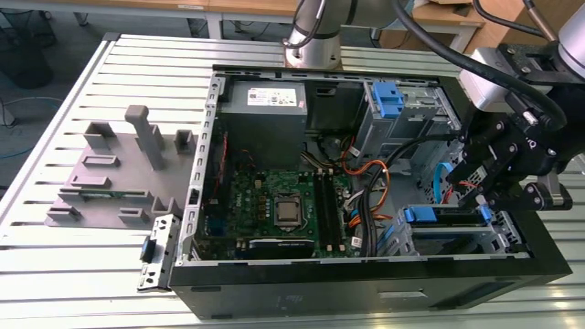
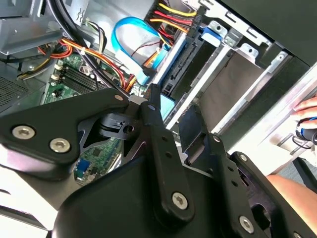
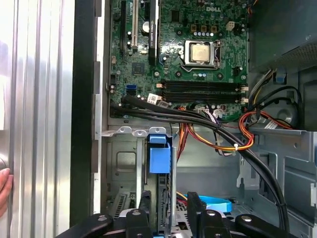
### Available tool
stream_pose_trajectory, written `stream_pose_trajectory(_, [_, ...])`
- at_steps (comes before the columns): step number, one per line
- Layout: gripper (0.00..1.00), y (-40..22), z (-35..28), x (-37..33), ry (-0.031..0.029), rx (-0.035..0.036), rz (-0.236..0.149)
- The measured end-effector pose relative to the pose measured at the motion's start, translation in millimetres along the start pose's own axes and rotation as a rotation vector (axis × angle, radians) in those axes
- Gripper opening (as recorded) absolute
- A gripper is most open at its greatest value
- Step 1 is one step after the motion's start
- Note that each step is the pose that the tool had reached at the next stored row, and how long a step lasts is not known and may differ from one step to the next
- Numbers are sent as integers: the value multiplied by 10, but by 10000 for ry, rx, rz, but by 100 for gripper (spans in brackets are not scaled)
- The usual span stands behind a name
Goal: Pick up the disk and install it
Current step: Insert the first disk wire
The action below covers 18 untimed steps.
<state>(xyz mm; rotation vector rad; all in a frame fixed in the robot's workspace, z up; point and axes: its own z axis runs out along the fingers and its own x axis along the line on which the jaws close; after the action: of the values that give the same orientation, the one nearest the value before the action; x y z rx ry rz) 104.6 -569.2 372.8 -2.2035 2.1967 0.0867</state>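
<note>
Black fingers (image 3: 144, 214) spread astride silver blue-railed rectangular disk (image 3: 166, 198) standing edge-up; long axis points toward green motherboard (image 3: 198, 74).

Bright, even, w/ glare on table (image 3: 39, 74).

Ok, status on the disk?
Gripper low over the drive cage, astride the disk. Disk edge-up at the cage slot. Cable bundle close alongside.
</note>
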Motion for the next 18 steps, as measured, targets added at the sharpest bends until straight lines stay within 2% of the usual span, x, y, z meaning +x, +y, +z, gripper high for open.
stream_pose_trajectory(10, [42,-1,12,-149,-3,0,0])
stream_pose_trajectory(18, [42,1,-46,-156,-8,1,5])
